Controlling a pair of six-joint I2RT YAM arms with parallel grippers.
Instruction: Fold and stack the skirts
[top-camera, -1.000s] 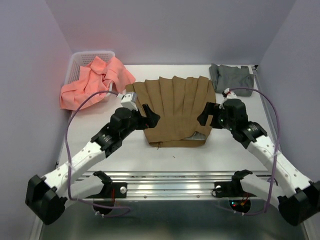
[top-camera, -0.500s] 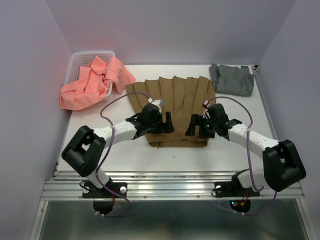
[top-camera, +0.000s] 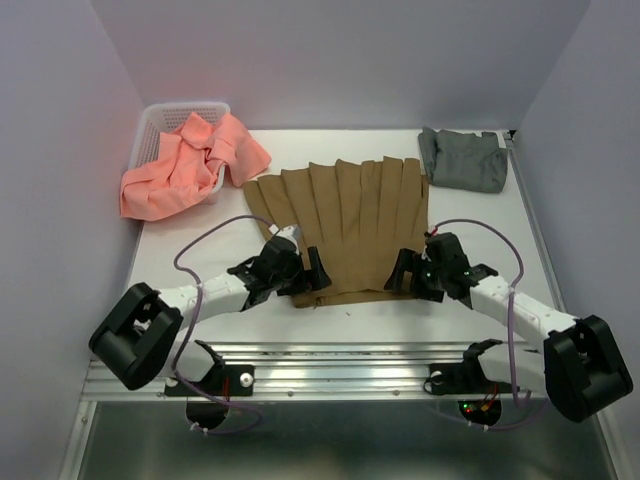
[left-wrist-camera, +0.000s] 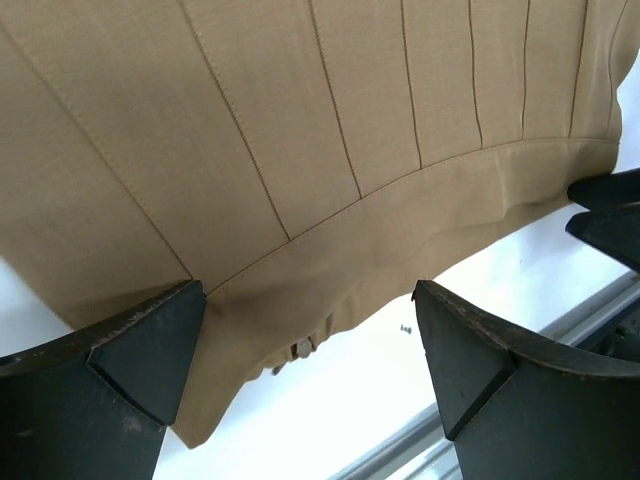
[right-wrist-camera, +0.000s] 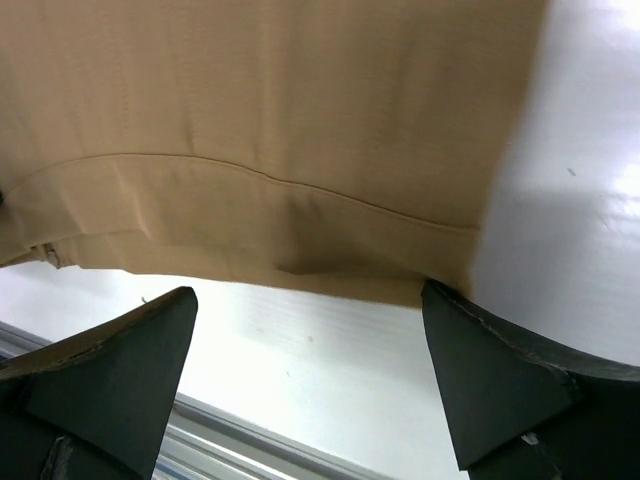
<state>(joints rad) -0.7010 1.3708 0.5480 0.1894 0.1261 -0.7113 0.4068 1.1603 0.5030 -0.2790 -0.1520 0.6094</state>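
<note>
Tan-brown skirt (top-camera: 345, 220) lies spread flat, long pleats fanning from its waistband.

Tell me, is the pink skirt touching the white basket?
Touching. The top view shows the pink skirt bunched in the basket and draped over its rim, with no gap between them.

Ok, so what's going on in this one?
Two robot arms are working on the tan pleated skirt, which lies spread flat in the middle of the table. The left gripper and right gripper sit open at its near waistband edge, one towards each end. The pink skirt is crumpled over the white basket; the grey skirt lies at the far right.
</note>
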